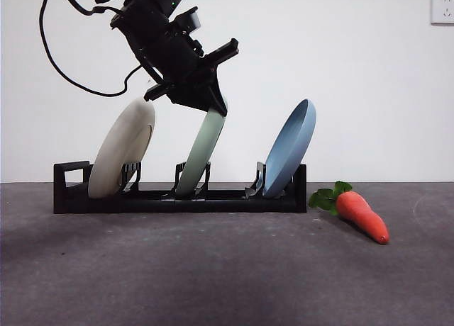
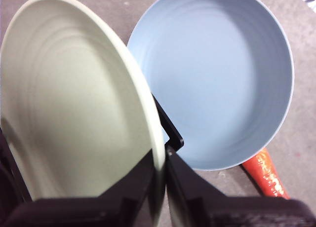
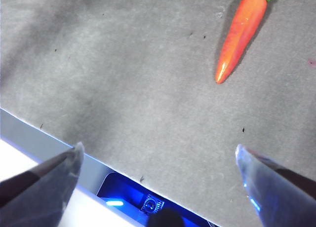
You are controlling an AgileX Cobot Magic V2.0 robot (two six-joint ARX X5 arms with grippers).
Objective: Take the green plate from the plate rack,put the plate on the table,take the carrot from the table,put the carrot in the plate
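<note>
Left gripper (image 1: pixel 213 108) is clamped tight on the green plate's (image 1: pixel 201 154) top rim, plate sitting in the rack (image 1: pixel 177 197); right gripper (image 3: pixel 158 160) hangs wide open near the carrot (image 3: pixel 240 35).

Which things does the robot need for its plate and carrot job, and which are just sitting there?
Needed:
- pale sage-green round plate, rim clamped by left gripper
- long black plate rack
- orange toy carrot with green leaves
- dark grey table
- right gripper, waiting open

Just sitting there:
- cream-white round plate
- blue round plate
</note>
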